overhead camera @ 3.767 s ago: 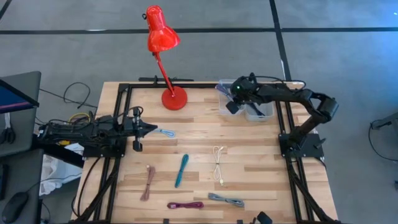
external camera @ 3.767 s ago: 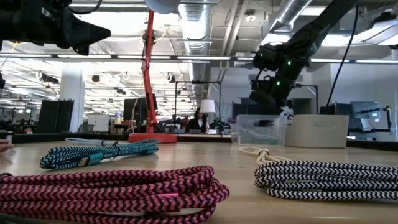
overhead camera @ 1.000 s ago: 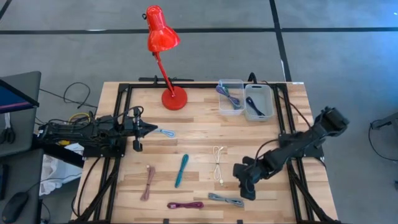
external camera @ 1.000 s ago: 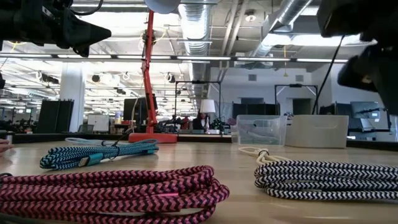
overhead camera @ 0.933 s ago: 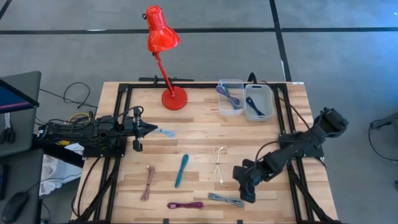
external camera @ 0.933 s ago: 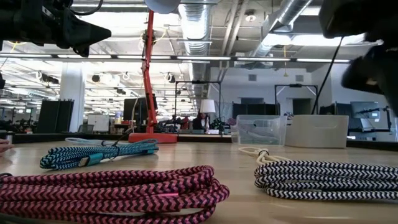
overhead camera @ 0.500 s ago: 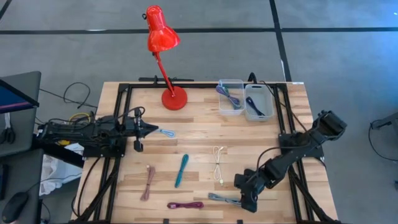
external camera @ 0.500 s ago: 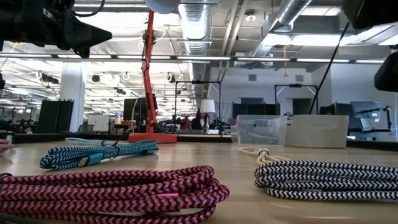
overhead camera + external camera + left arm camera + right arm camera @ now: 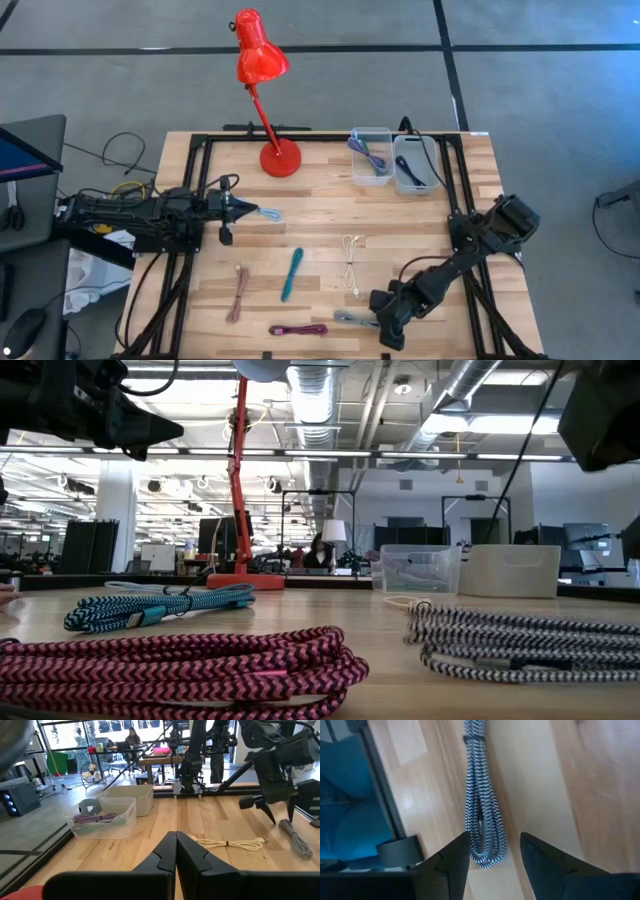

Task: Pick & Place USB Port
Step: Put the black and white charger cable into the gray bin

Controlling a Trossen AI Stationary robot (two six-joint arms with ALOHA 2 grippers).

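Wooden table (image 9: 320, 215), cables strewn across it, red lamp (image 9: 262, 85) at the back.
Left gripper (image 9: 243, 209) waits at the left edge, fingers pressed together on nothing, beside a light blue cable (image 9: 267, 213). Pink (image 9: 238, 292), teal (image 9: 291, 273), magenta (image 9: 297, 329) and white (image 9: 350, 262) cables lie mid-table. Right gripper (image 9: 494, 851) hangs over the grey zigzag cable (image 9: 482, 827) near the front edge, fingers spread either side, not gripping.

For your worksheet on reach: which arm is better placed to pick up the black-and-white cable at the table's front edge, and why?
The right. The right gripper hangs open directly over the black-and-white cable, fingers either side of it. The left gripper is shut and sits far across the table by the light blue cable.
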